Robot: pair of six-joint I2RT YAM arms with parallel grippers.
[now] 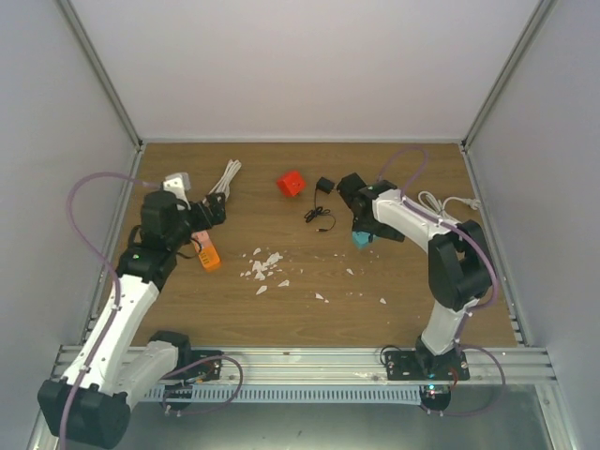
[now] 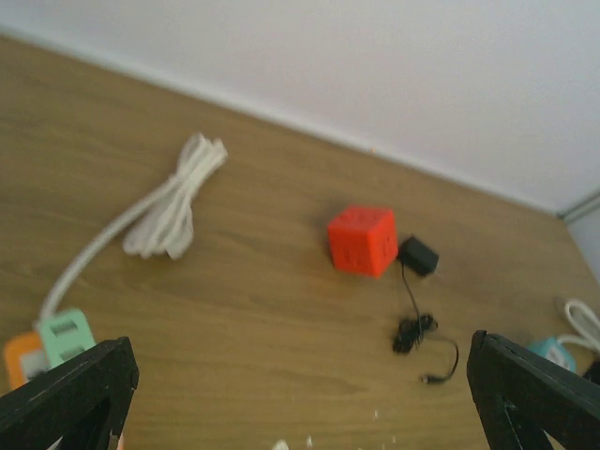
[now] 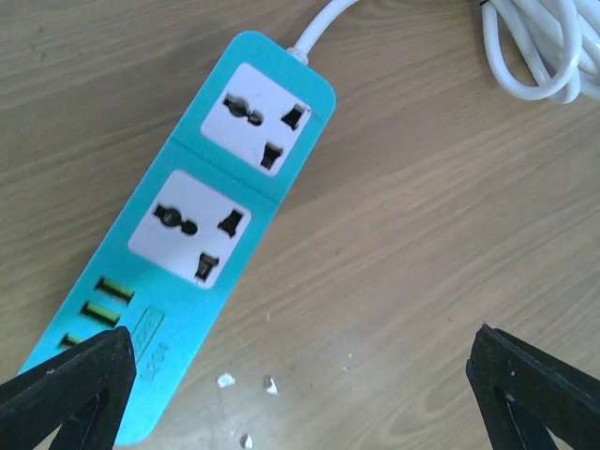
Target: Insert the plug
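Woodgrain tabletop — glossy, oblong teal power strip

Top view overhead, far; wrist views close; left shares red cube.

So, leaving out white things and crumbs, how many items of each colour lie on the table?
teal power strip: 1
red cube: 1
black adapter: 1
orange block: 1
mint-green block: 1
Total: 5

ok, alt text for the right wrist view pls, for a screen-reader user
A teal power strip lies flat on a wooden table, its two white sockets empty, green slots at its near end. The open right gripper hangs above, holding nothing; a coiled white cable sits top right, white crumbs below.
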